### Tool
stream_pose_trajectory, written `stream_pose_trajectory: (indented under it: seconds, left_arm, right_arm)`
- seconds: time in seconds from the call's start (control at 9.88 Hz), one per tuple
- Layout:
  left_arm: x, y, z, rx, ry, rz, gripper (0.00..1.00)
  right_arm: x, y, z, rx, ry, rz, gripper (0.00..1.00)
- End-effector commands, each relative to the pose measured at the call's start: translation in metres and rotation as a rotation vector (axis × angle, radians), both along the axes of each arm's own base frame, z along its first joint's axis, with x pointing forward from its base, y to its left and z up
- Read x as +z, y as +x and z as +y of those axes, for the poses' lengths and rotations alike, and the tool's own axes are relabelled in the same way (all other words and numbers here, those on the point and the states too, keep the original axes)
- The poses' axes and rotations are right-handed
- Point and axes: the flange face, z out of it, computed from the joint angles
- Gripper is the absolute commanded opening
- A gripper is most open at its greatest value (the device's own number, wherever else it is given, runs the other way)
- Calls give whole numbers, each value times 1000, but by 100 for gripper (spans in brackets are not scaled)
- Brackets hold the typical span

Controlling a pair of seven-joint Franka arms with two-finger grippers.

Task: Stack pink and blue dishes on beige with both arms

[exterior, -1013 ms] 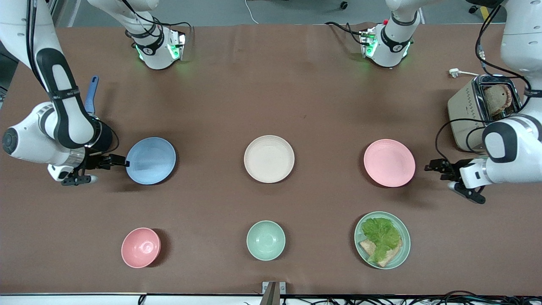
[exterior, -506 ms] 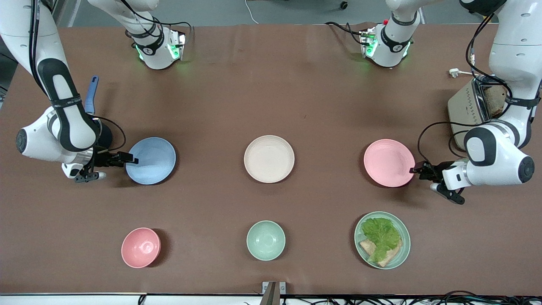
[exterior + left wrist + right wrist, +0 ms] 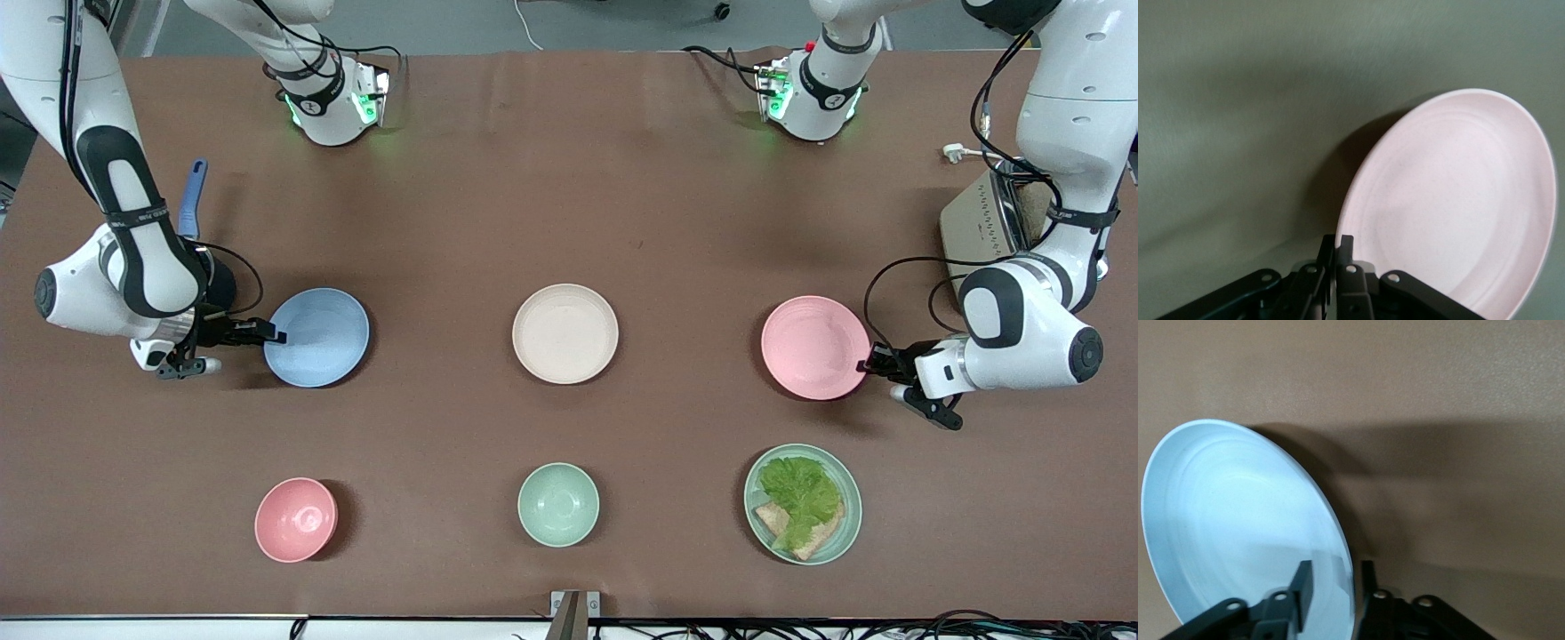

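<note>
Right end effector (image 3: 274,337) straddles blue plate (image 3: 317,337) rim.

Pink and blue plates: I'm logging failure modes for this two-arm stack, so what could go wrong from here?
1. The left gripper pinches only the pink plate at its rim; a thin edge hold may slip or tilt when lifted.
2. The right gripper's fingers straddle the blue plate rim with a gap showing, so it may lift before gripping.
3. The left arm heads for the beige plate; it could bump that plate.
</note>
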Motion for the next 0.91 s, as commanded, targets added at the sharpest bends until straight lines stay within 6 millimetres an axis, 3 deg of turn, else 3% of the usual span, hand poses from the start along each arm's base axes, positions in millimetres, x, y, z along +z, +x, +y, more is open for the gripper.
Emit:
stream_pose_trajectory:
  seconds: [0.0, 0.1, 0.2, 0.41, 0.61, 0.81]
  left_arm:
    - [54, 4, -60, 38, 73, -32, 0]
    - [70, 3, -86, 75, 122, -10, 0]
    - [82, -1, -134, 121, 142, 8, 0]
    - [88, -17, -220, 217, 180, 45, 0]
    - [86, -38, -302, 277, 203, 68, 0]
    - [73, -63, -373, 367, 212, 70, 0]
  right_arm:
    - [1, -4, -7, -2, 21, -29, 0]
    - [5, -2, -11, -17, 18, -26, 0]
    - [15, 5, -14, -38, 33, -12, 0]
    - [56, 29, -13, -107, 71, 66, 0]
    - [114, 46, -21, -117, 6, 101, 0]
    - [179, 67, 6, -170, -83, 179, 0]
